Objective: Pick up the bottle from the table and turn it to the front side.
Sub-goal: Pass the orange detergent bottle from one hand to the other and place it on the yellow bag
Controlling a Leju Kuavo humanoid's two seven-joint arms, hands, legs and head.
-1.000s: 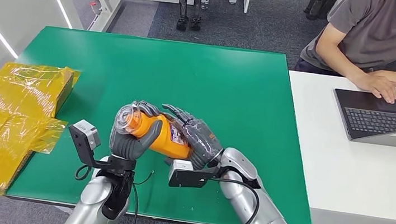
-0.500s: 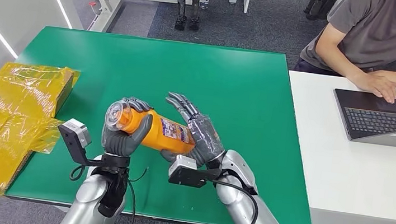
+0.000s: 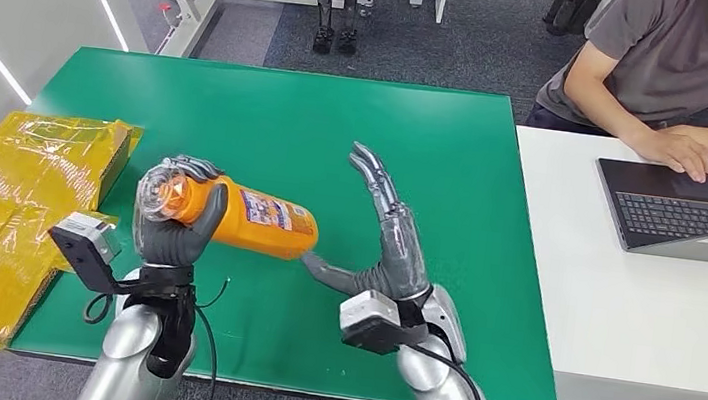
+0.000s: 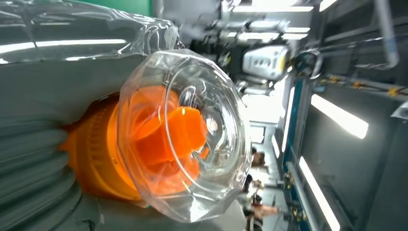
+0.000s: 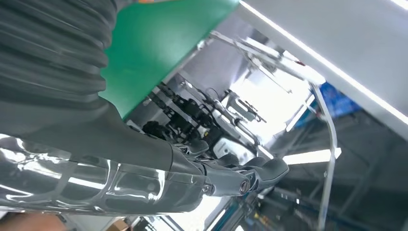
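Green table (image 3: 454,171) spread wide under both arms, with a crumpled yellow plastic wrap (image 3: 18,202) off its left edge and a white desk (image 3: 619,311) butted against its right, where a person (image 3: 676,76) sat at a laptop (image 3: 686,208). Above the table's near-left part, held clear of the surface: the orange bottle (image 3: 247,220), lying roughly level, capped end toward the robot's left, printed label turned up toward the head camera. Gripped around the neck end by the left hand (image 3: 173,230), fingers wrapped round the far side and thumb across the top. Judged a one-handed hold chosen so the label side could be shown without the other palm covering it. Right hand (image 3: 387,249) stood apart from the bottle, fingers stretched straight and spread, holding nothing, thumb tip reaching near the bottle's base; whether touching it, hard to say from above. It was drawing away from the bottle.

From the left wrist: a close look down the bottle's end, showing a clear faceted cap (image 4: 185,134) over an orange nozzle, detail lost in the head view. From the right wrist: extended dark fingers (image 5: 250,175) against background, confirming nothing inside that palm.
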